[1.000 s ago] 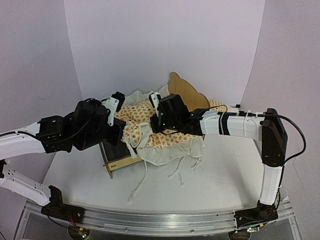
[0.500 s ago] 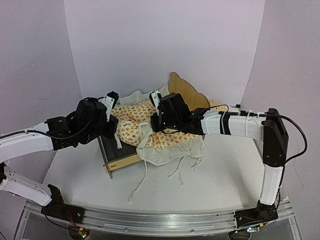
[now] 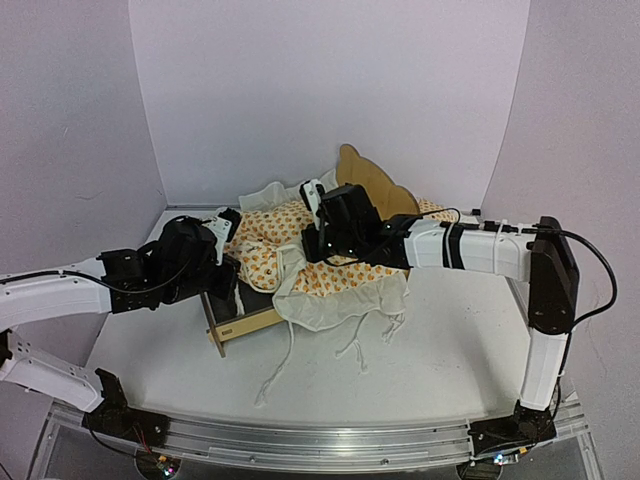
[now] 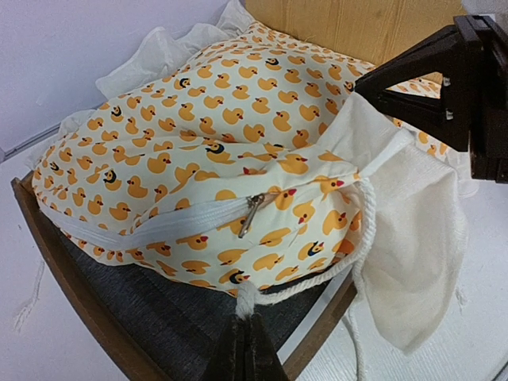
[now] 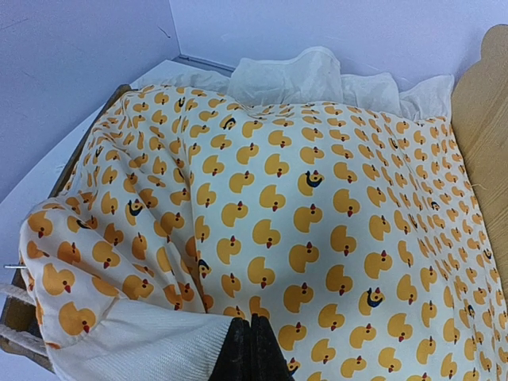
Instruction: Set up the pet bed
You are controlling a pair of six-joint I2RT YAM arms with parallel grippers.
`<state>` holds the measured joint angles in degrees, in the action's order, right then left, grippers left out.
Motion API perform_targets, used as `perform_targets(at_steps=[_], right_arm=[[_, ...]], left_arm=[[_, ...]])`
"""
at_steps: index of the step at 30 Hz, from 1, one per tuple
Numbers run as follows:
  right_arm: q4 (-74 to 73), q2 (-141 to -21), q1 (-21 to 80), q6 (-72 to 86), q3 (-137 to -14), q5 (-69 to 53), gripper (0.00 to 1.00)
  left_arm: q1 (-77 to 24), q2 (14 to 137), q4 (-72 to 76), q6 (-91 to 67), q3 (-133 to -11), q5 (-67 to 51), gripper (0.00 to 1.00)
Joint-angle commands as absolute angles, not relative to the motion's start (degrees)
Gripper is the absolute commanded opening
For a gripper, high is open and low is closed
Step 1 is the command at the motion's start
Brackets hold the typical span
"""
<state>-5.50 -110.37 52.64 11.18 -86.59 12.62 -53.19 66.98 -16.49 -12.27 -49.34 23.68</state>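
The pet bed (image 3: 243, 326) stands mid-table, its bear-ear headboard (image 3: 375, 185) at the back and its dark grey base (image 4: 151, 313) partly bare. Duck-print bedding (image 3: 345, 280) lies bunched over it, with the white underside folded out at the front. My left gripper (image 4: 248, 321) is shut on the knot of a white cord (image 4: 246, 300) at the bedding's (image 4: 206, 143) near corner, low over the base. My right gripper (image 5: 252, 327) is shut on a fold of the bedding (image 5: 317, 198), near the middle of the bed. The headboard (image 5: 484, 119) shows at its right.
Loose white ties (image 3: 280, 365) trail from the bedding onto the white table (image 3: 440, 350) in front of the bed. Walls close in at the back and on both sides. The right arm (image 3: 480, 248) stretches across from the right.
My left arm has dropped and drawn back toward the near left, taking the cord and the bedding's corner down to the bed's base. The right arm has stayed put.
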Motion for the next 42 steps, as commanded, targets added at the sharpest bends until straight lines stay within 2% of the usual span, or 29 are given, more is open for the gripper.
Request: perform_targets(at_steps=[1, 20, 30, 42], right_arm=[[-4.1, -106.4, 52.2, 11.5, -86.9, 12.7, 0.0], [-4.1, -106.5, 52.2, 11.8, -86.6, 12.0, 0.0], [-4.2, -106.4, 52.3, 11.4, -86.8, 12.0, 0.0], [-4.4, -106.6, 52.2, 11.6, -87.1, 11.9, 0.0]], left_arm=[[-52.9, 64.1, -14.1, -15.4, -49.4, 20.9, 0.0], [-52.9, 71.3, -10.8, -23.2, -43.4, 20.5, 0.0], [-51.3, 71.0, -7.3, -14.3, -46.8, 26.9, 0.0], [-50.8, 75.6, -4.5, -16.9, -45.5, 18.4, 0.0]])
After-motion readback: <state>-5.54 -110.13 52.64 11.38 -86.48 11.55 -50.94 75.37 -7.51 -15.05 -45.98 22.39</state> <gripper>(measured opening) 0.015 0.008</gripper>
